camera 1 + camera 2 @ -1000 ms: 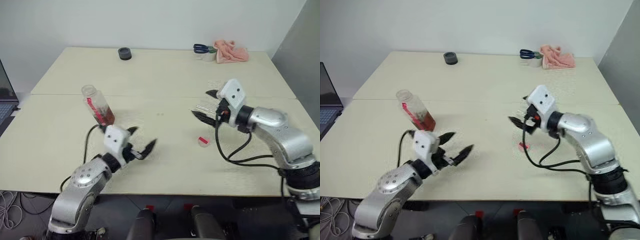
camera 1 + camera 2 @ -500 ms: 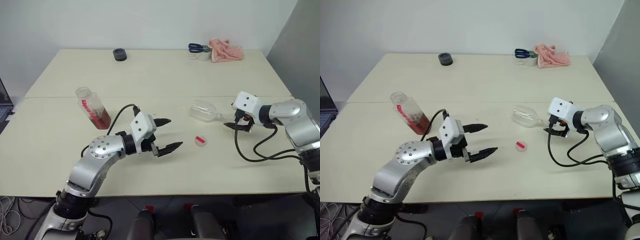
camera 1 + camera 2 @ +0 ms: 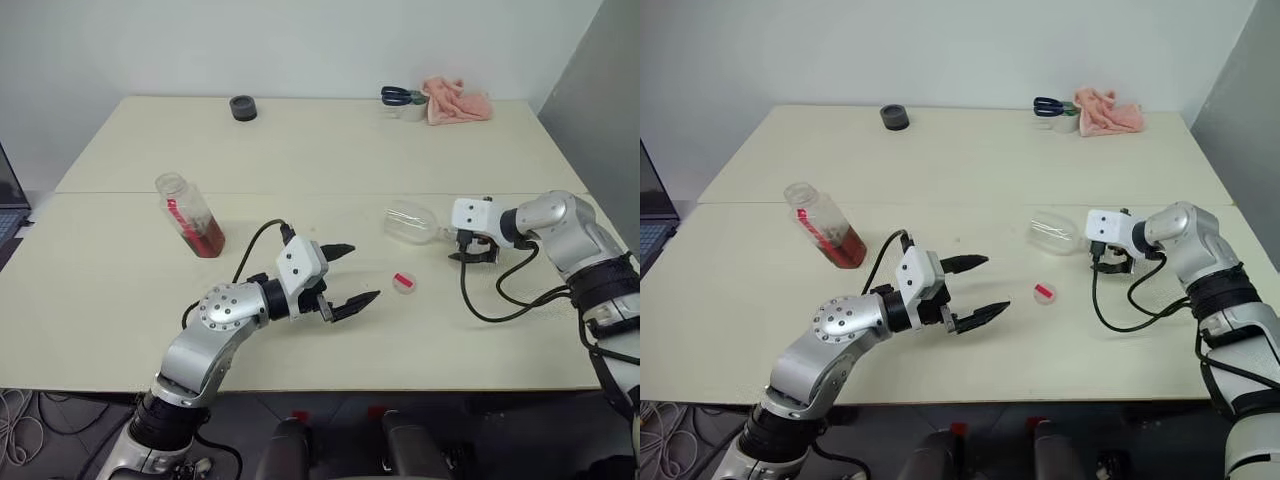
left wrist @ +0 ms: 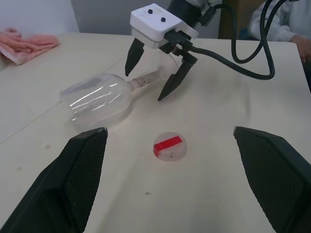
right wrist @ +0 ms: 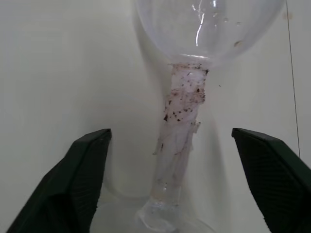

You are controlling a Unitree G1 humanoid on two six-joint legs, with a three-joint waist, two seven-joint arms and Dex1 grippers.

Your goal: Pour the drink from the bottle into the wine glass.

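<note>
The wine glass point(image 3: 410, 222) lies on its side on the table, bowl pointing left, its stem point(image 5: 182, 121) whitish and speckled. My right gripper point(image 3: 470, 246) is open and points down over that stem, one finger on each side with a gap to the stem on both. The bottle point(image 3: 190, 215) stands uncapped at the left, with the reddish-brown drink point(image 3: 205, 238) in its lower part. Its white and red cap point(image 3: 404, 283) lies loose between the grippers. My left gripper point(image 3: 362, 272) hovers open and empty near the table's middle, pointing toward the cap point(image 4: 170, 147) and the glass point(image 4: 99, 99).
At the table's far edge sit a black round object point(image 3: 243, 107), scissors point(image 3: 400, 96) and a pink cloth point(image 3: 458, 102). A laptop point(image 3: 5, 185) shows at the left edge. A seam point(image 3: 300, 193) runs across the table. A seated person's sleeve point(image 4: 286, 19) is beyond the right arm.
My right gripper came down from above the table and now straddles the lying glass's stem. My left gripper swung right toward the cap. The camera also shifted.
</note>
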